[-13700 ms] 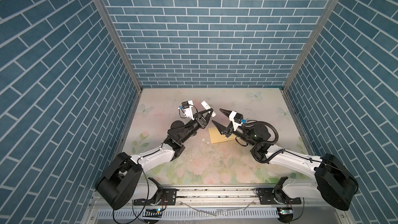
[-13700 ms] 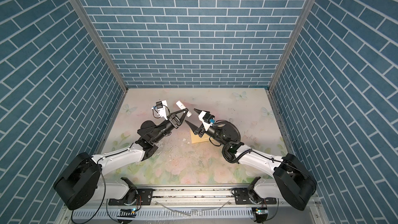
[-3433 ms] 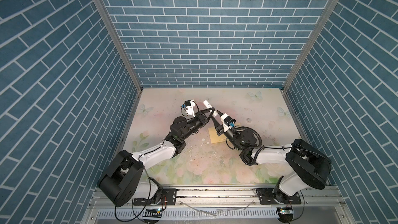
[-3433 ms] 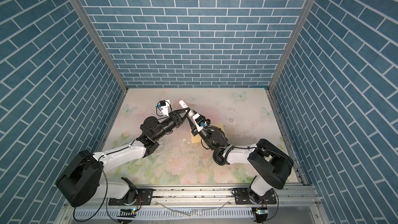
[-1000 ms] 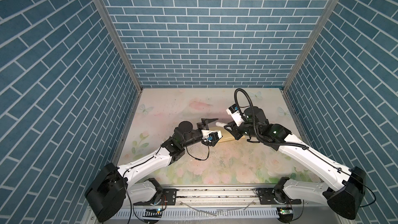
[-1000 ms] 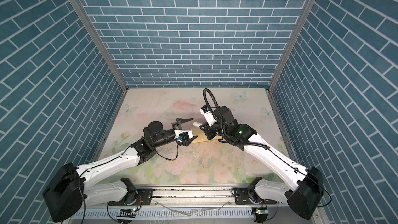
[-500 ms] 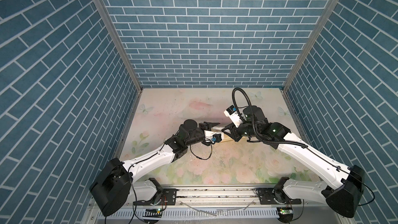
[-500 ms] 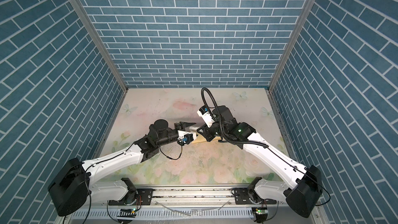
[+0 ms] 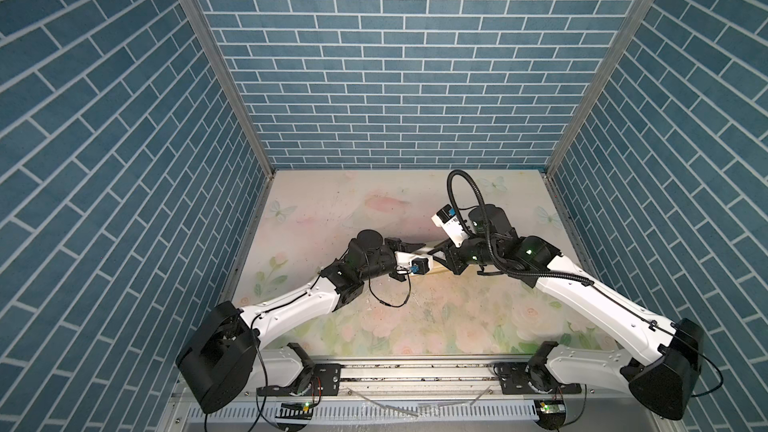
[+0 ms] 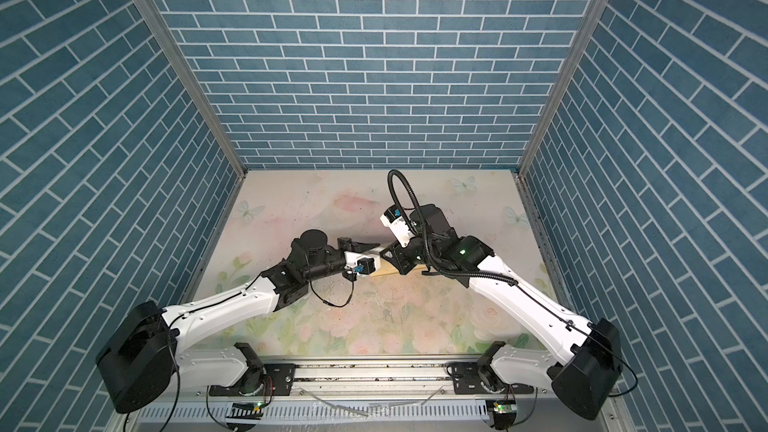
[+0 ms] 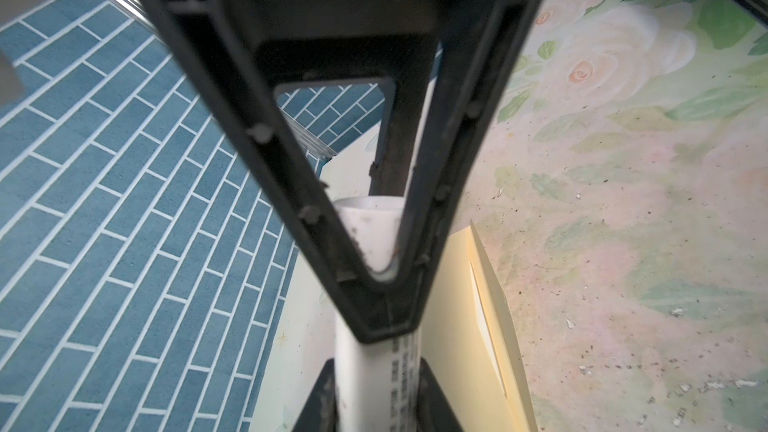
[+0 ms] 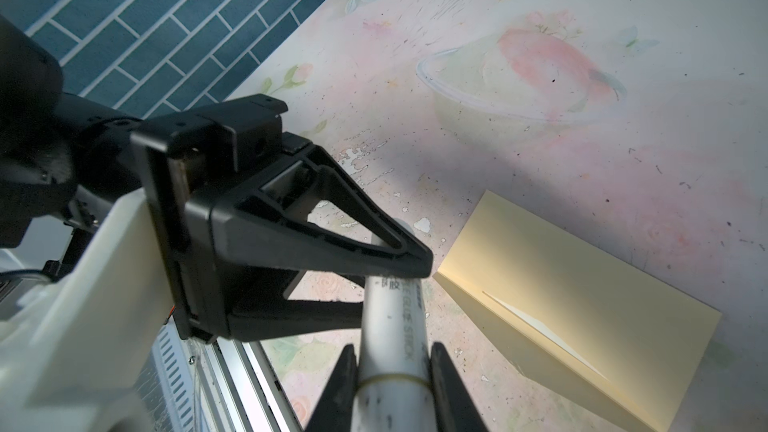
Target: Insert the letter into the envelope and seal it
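The big flowery table (image 9: pixel 374 209) is seen first, and the envelope (image 12: pixel 582 284) is laid flat on it near the middle, just beside the two arms where they meet. The envelope is not touched by either pincer. It is judged to be very light, thin and bendy, so it can be pushed along the smooth table or creased by a hard poke. It is best pressed down gently on a flat part near a corner, and its flap is best taken by the pointed tip. A white glue stick (image 12: pixel 399 326) is held up above the table, next to the envelope. It is judged to be hard, round and smooth, so it can slip or spin if it is held loosely. The right gripper (image 12: pixel 392 355) is closed around the tube's body, with a finger on each side. The left gripper (image 12: pixel 392 288) is closed on the tube's far end, where the cap is thought to be, so a straight pull is judged to be needed. The letter is not seen on the table. It may be inside the envelope, where a thin pale slit shows, but that cannot be told.
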### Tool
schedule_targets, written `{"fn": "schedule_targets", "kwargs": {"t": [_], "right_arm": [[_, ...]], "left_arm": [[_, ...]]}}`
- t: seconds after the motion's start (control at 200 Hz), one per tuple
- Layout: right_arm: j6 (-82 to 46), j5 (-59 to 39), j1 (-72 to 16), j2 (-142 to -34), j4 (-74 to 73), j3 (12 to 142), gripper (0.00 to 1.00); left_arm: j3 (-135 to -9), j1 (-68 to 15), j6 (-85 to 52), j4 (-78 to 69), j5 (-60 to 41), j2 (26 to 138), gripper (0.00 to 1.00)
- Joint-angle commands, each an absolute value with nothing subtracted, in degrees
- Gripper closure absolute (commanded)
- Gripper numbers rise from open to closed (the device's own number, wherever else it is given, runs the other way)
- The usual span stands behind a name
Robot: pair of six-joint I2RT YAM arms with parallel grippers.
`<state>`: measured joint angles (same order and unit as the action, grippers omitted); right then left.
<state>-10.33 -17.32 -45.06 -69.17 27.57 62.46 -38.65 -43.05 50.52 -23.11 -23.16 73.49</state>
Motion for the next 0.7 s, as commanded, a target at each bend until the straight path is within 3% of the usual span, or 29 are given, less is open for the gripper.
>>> {"fn": "schedule_targets", "kwargs": {"t": [0.0,0.175,0.295,0.47,0.695], "right_arm": [[-10.64,-16.72,-45.4,-66.39,23.1,62.43,0.83],[-6.86,-13.84,-45.56,-59.03,13.62,54.92,0.4],[-3.56,-14.85,-45.6,-52.94,3.13,46.17,0.24],[0.39,-18.88,-45.8,-47.69,-13.62,34.25,0.21],[3.16,-20.47,-46.75,-49.47,-16.72,32.95,0.24]], "left_arm": [[-38.71,-43.33,46.43,-25.58,-24.97,73.73,1.0],[-35.92,-43.16,37.89,-31.52,-27.97,72.52,1.0],[-34.6,-42.76,32.51,-34.09,-30.86,72.16,1.0],[-33.64,-41.37,25.49,-38.37,-37.21,72.5,1.0],[-34.33,-40.69,22.68,-39.29,-41.34,72.84,1.0]]}}
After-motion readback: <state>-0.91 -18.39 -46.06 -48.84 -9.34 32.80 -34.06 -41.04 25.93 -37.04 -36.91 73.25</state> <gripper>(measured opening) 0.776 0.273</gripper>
